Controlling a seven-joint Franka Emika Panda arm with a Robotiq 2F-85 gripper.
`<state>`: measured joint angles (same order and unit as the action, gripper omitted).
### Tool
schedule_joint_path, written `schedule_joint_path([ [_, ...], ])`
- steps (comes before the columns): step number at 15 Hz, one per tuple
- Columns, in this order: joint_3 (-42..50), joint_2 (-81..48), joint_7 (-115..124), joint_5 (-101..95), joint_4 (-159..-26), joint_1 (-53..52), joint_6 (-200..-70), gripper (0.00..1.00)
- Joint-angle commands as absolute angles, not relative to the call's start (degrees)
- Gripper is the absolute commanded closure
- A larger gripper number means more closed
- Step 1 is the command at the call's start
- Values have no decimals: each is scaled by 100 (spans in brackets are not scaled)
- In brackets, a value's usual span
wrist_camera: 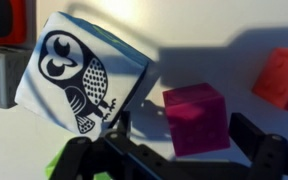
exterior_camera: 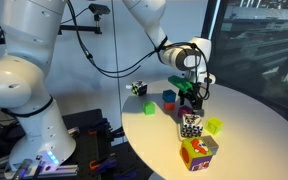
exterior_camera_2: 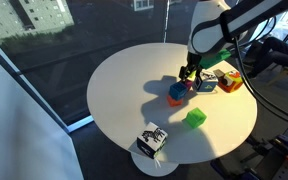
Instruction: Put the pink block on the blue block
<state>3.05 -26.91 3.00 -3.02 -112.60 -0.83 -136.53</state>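
Note:
In the wrist view the pink block (wrist_camera: pixel 196 118) sits on the white table between my two fingers. My gripper (wrist_camera: pixel 184 132) is open, with a finger on each side of the block and a gap showing on the left side. In both exterior views the gripper (exterior_camera: pixel 190 93) (exterior_camera_2: pixel 189 78) is low over the table and the pink block shows beneath it. The blue block (exterior_camera: pixel 169 97) (exterior_camera_2: pixel 176 99) stands on the red block close beside the gripper. It does not show clearly in the wrist view.
A white owl-printed cube (wrist_camera: pixel 79 80) lies just left of the pink block, and a red block (wrist_camera: pixel 281 78) to its right. A black-and-white cube (exterior_camera: pixel 191 125), a light green cube (exterior_camera: pixel 214 126), an orange multicoloured cube (exterior_camera: pixel 197 152) and a dark patterned cube (exterior_camera: pixel 137 89) stand around on the round table (exterior_camera_2: pixel 124 100).

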Motion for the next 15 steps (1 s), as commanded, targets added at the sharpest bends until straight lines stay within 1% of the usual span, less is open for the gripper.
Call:
schedule_joint_path([
  [1, 252, -2721, 183, -415, -11227, -81, -13763, 0],
  [13, 283, -2953, 232, -461, -11159, -126, -13777, 0],
  [14, 286, -2977, 239, -464, -11137, -129, -13747, 25],
  [15, 291, -2991, 251, -469, -11129, -134, -13742, 26],
])
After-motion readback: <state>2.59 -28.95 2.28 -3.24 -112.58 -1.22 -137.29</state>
